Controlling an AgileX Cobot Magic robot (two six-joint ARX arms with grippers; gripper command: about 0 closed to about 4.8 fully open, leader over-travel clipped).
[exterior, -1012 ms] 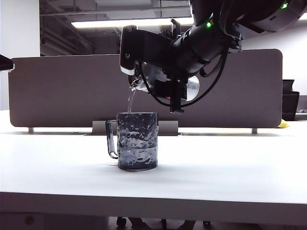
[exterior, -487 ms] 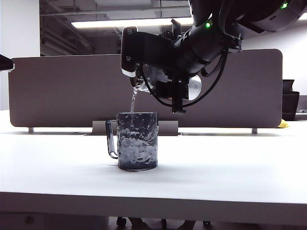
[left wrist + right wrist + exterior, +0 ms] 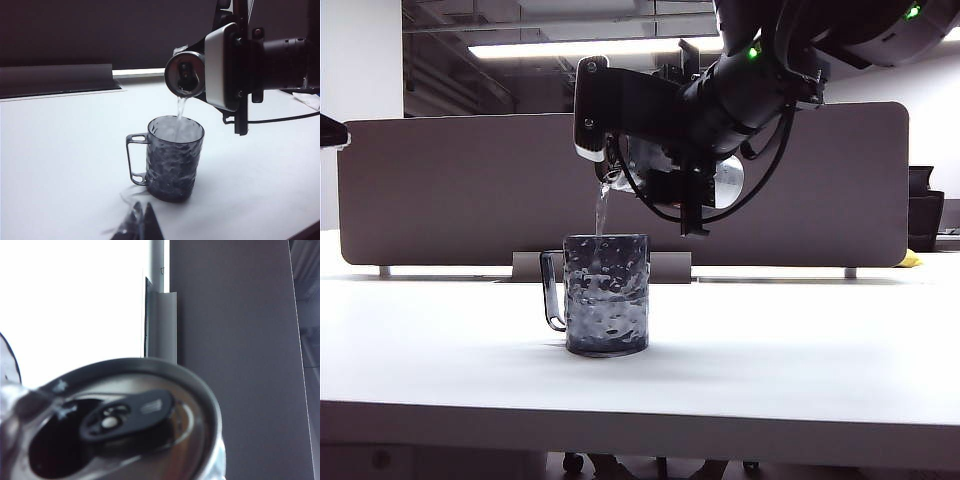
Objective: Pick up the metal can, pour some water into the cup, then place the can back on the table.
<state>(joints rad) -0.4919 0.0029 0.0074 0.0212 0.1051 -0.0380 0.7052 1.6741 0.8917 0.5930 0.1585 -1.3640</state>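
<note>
We have the slim silver aluminium can [image 3: 720, 183] tipped nearly level in our right gripper [image 3: 665, 165], jaws clamped around its body, above the dark dimpled glass mug [image 3: 607, 294]. A thin clear stream of water [image 3: 601, 212] falls from its mouth into the mug, which looks partly filled. Lift done, pour underway; returning the can to the white table [image 3: 800, 370] remains. Our left gripper [image 3: 137, 222] hangs nearby; its jaws are shut and empty.

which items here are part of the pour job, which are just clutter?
Job: can tipped in right gripper; water streaming down; cup; table.
Not job: grey partition; yellow thing far right; left gripper, idle near the cup.
</note>
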